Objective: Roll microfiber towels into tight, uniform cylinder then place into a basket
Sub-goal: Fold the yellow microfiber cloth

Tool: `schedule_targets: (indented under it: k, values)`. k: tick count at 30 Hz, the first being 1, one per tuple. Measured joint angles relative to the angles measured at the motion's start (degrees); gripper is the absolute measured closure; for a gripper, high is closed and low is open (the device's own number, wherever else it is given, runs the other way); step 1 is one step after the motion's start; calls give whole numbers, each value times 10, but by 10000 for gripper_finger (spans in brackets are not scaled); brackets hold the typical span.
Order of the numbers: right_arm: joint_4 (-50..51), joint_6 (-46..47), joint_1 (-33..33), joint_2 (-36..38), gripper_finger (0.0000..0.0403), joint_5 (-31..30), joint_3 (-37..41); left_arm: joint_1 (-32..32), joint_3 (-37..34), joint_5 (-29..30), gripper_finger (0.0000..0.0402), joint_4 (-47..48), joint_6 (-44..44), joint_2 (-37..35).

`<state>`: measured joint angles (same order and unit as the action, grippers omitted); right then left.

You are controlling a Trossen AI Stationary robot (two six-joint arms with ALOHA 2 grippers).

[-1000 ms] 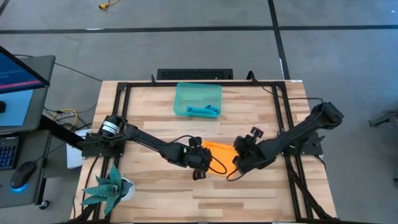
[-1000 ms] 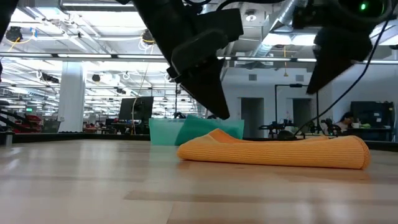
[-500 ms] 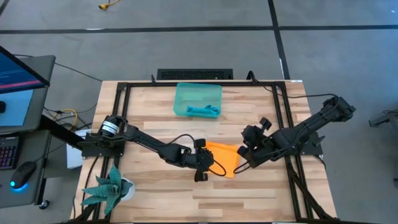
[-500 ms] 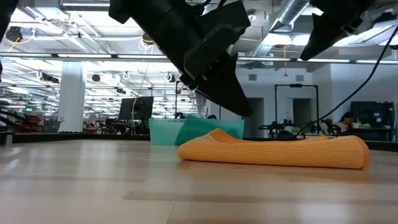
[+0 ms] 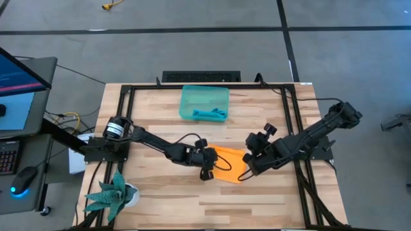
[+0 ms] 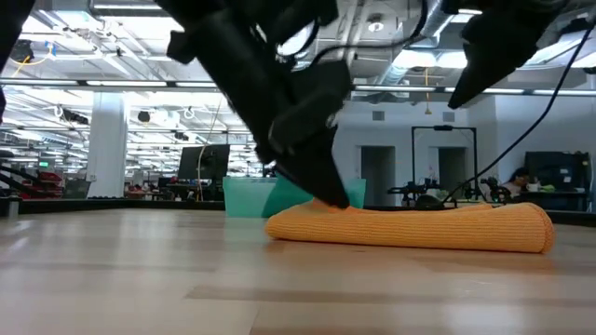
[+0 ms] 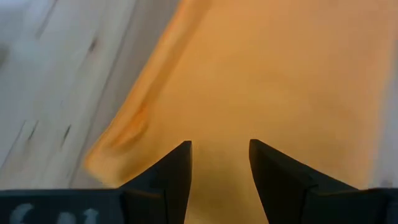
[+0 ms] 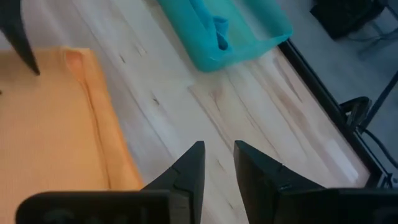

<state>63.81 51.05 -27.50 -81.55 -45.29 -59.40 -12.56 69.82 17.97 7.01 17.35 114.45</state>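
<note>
**A:** Where does your table (image 5: 160,192) leave you room?

**B:** You have bare wood from 5 round to 8 o'clock and a clear strip at 1 to 2. The black frame (image 5: 282,90) runs along the edges, and the plant (image 5: 112,192) sits in the 8 o'clock corner.

**A:** And the orange towel (image 5: 230,165)?

**B:** You'll find it folded just right of centre in the high view. Its long axis runs roughly 10 to 4 o'clock, with the narrower end toward 10. In the low view it lies flat (image 6: 410,228), a soft fold at each end.

**A:** The basket (image 5: 204,102)?

**B:** Up at 12 o'clock, well apart from the orange towel, with the blue towel (image 5: 210,115) bunched along its near wall.

**A:** Your left gripper (image 5: 207,165)?

**B:** It's down at the towel's 9 o'clock end. The wrist view shows the fingers (image 7: 168,177) parted a modest gap with orange cloth under and between them; it grips nothing.

**A:** Your right gripper (image 5: 252,164)?

**B:** At the towel's 3 o'clock edge, raised above it. Its fingers (image 8: 186,171) stand narrowly apart over bare wood, holding nothing.
</note>
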Motion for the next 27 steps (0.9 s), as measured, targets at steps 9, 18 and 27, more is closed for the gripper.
schedule_targets:
  k: [9,18,27]
  values:
    - [0,-1,22,1,295,0,0,36,-46,-24,248,-8,97,-1]
    - [-2,-1,25,1,295,0,0,6,-47,-126,248,29,303,-4]
    - [-2,-1,15,1,295,2,0,-38,34,-39,248,54,178,-30]
